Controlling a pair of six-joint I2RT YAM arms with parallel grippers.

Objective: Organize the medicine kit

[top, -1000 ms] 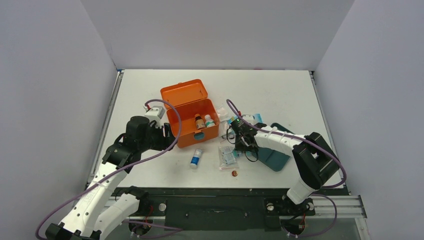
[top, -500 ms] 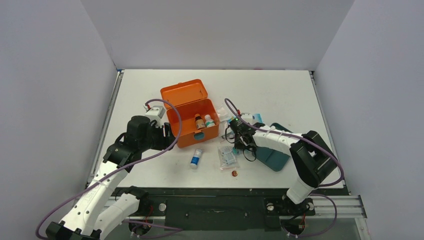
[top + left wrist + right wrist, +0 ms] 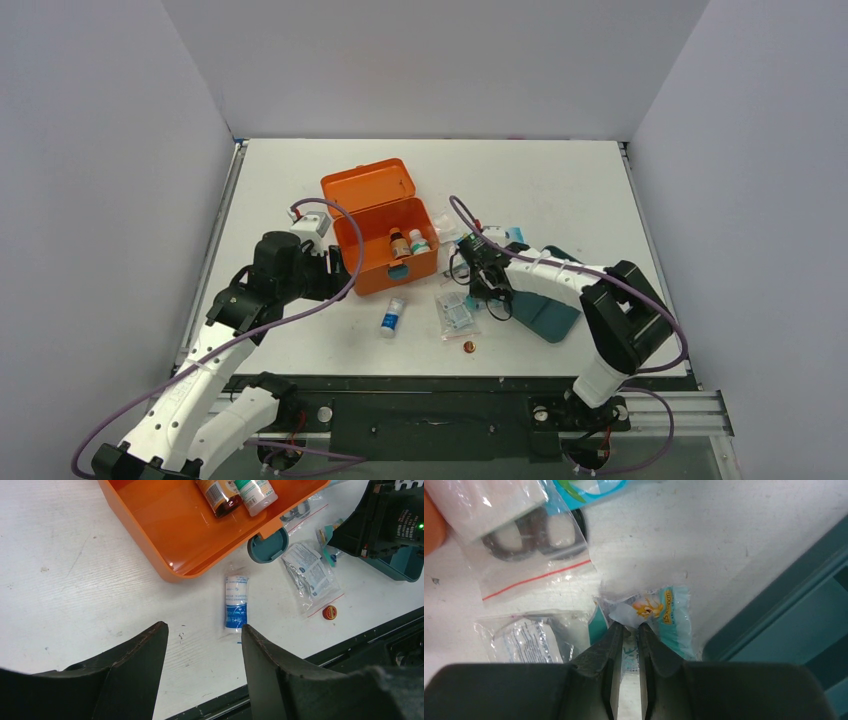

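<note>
The orange medicine kit (image 3: 385,235) stands open at the table's middle, with a brown bottle (image 3: 400,243) and a white bottle (image 3: 419,241) inside; it also shows in the left wrist view (image 3: 165,535). My left gripper (image 3: 202,630) is open and empty, above bare table left of the kit's front, near a blue-and-white roll (image 3: 236,602). My right gripper (image 3: 630,626) is low on the table right of the kit. Its jaws are pinched on the edge of a small teal packet (image 3: 664,612) that lies on the table.
A teal divided tray (image 3: 550,305) lies right of the right gripper. A clear bag of white packets (image 3: 457,315), a clear bag with black-handled scissors (image 3: 531,535) and a small red cap (image 3: 468,347) lie between kit and tray. The table's front edge is near.
The right wrist has shifted slightly toward the kit over the packets. The left arm has not moved.
</note>
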